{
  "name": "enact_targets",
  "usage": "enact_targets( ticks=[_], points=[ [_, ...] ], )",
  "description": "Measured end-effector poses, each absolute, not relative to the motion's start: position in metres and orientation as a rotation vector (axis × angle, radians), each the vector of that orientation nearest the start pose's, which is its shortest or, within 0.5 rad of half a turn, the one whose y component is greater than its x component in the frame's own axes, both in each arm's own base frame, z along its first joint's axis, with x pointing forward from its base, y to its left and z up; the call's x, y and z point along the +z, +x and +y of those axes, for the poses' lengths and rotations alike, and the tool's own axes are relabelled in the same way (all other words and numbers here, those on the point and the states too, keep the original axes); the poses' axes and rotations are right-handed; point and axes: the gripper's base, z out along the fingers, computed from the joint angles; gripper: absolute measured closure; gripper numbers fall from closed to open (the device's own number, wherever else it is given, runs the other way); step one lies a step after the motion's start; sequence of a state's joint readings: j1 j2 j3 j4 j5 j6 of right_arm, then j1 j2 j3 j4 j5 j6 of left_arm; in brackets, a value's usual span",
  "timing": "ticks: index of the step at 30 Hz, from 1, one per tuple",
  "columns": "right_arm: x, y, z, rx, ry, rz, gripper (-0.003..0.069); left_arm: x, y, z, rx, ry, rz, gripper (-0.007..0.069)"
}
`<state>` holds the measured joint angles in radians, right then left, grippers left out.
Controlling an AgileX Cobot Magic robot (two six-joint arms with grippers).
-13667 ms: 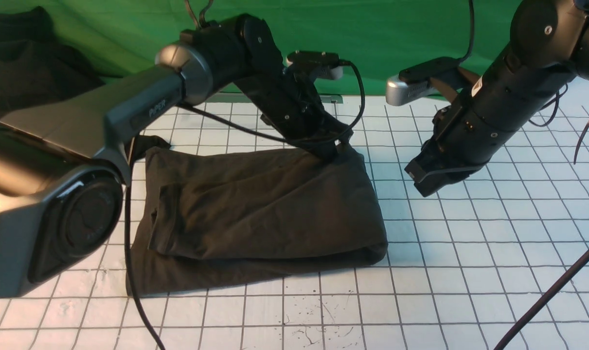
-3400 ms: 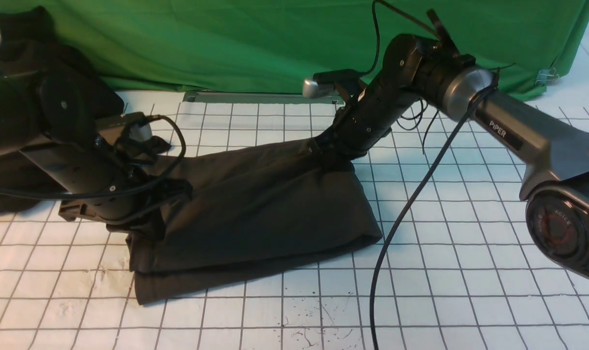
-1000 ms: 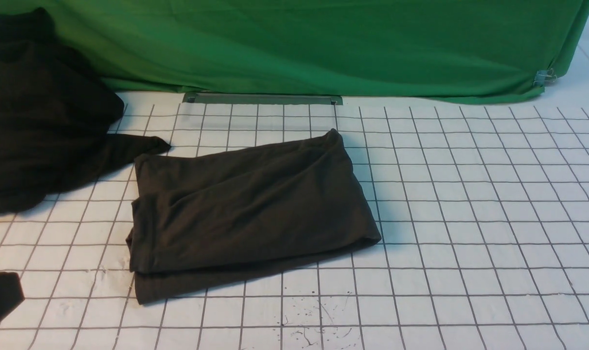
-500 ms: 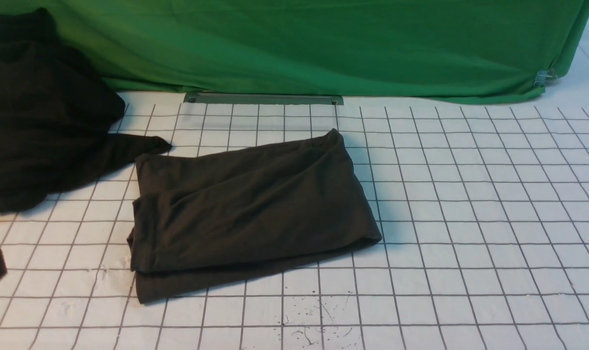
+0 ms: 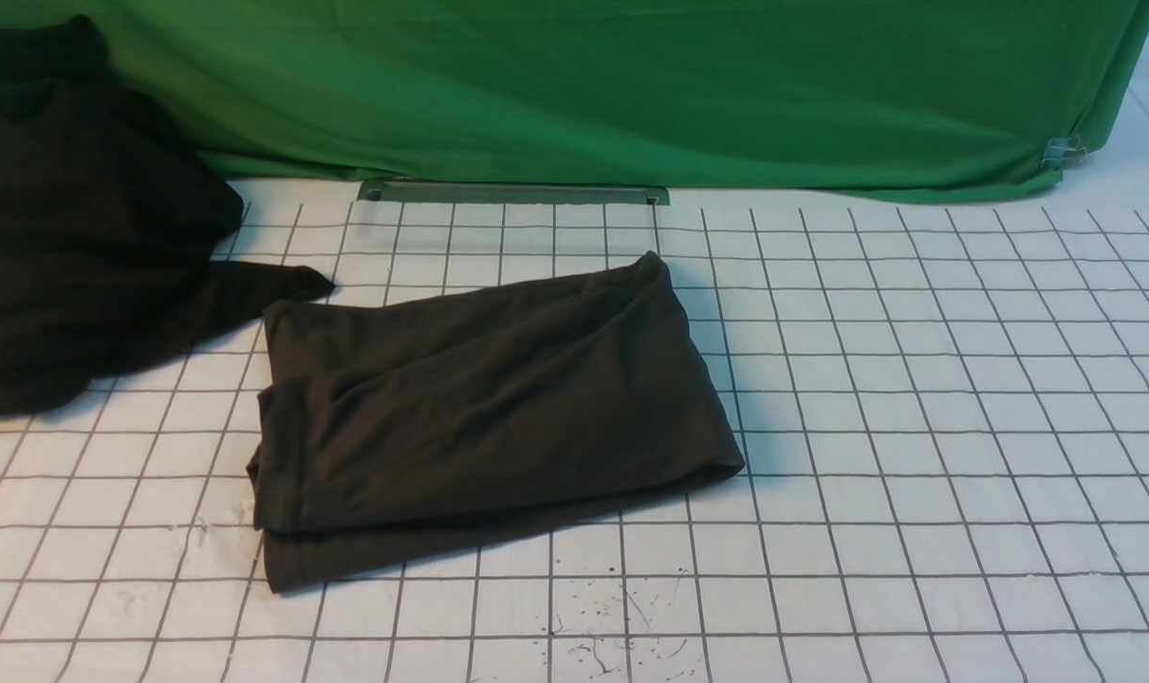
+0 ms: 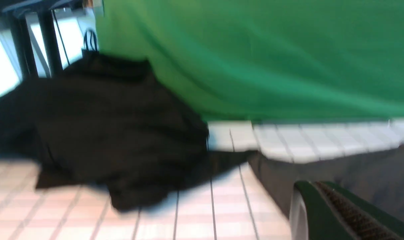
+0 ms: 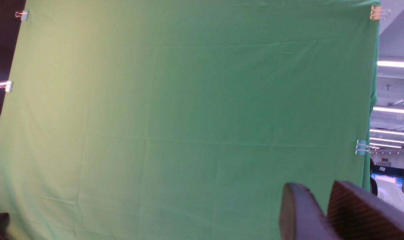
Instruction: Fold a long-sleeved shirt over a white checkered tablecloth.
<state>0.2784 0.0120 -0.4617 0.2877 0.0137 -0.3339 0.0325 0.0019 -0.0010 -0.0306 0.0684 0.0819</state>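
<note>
Long-sleeved shirt (image 5: 484, 417) folded into a compact dark rectangle, lying flat on the white checkered tablecloth (image 5: 916, 427) a little toward 9 o'clock of the cloth's middle in the front view; no print or collar showing, one lower layer peeking out along the 6 o'clock edge. Touched by nothing. At 10 o'clock of it, a black garment heap (image 5: 71, 218), one dark tip (image 5: 280, 280) reaching almost to the folded corner. Behind both, at 12 o'clock, a green backdrop (image 5: 631, 95) with a grey strip (image 5: 512, 193) at its foot; a few dark specks (image 5: 612, 645) on the cloth at 6 o'clock.

Neither arm visible in the front view. Left gripper (image 6: 325, 213) seen blurred in its wrist view, raised well clear of the shirt, jaws pressed together, holding nothing. Right gripper (image 7: 325, 213) lifted, facing the backdrop, fingers (image 7: 297, 213) slightly apart with a narrow gap, nothing between.
</note>
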Motion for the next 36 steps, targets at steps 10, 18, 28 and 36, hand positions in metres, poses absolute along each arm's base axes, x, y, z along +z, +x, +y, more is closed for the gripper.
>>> enact_targets(
  ticks=[10, 18, 28, 36],
  points=[
    [0.358, 0.001, 0.001, 0.212, -0.173, 1.034, 0.0482, 0.19, 0.056, 0.001, 0.058, 0.022, 1.715, 0.0623],
    [0.358, 0.001, 0.001, 0.212, -0.173, 1.034, 0.046, 0.19, 0.056, 0.001, 0.058, 0.023, 1.715, 0.0623],
    [0.358, 0.001, 0.001, 0.213, -0.173, 1.035, 0.0438, 0.19, 0.056, 0.001, 0.058, 0.023, 1.715, 0.0623],
    [0.358, 0.001, 0.001, 0.213, -0.173, 1.035, 0.0426, 0.19, 0.056, 0.001, 0.06, 0.025, 1.715, 0.0623]
  ],
)
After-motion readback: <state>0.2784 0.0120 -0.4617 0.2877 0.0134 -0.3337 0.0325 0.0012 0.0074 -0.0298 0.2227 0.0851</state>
